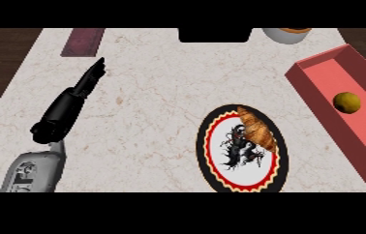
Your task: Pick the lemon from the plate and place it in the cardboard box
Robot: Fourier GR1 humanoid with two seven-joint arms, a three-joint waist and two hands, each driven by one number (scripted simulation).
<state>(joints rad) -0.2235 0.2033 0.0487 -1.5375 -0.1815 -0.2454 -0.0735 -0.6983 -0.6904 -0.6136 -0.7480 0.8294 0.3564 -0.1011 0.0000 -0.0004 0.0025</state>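
- the lemon is a small, round, yellow-olive fruit lying inside the red box at the right edge.
- the left hand shows at the left, fingers straight and together, holding nothing, well apart from the lemon.
- between them, the plate carries 1 croissant.

The cardboard box, at three o'clock, is running off the right edge, so its right side is not fully showing. At one o'clock a pale bowl is being cut by the upper band, contents unclear. A black object at twelve o'clock is likewise cropped and unidentifiable. The left forearm is leaving the view at seven o'clock.
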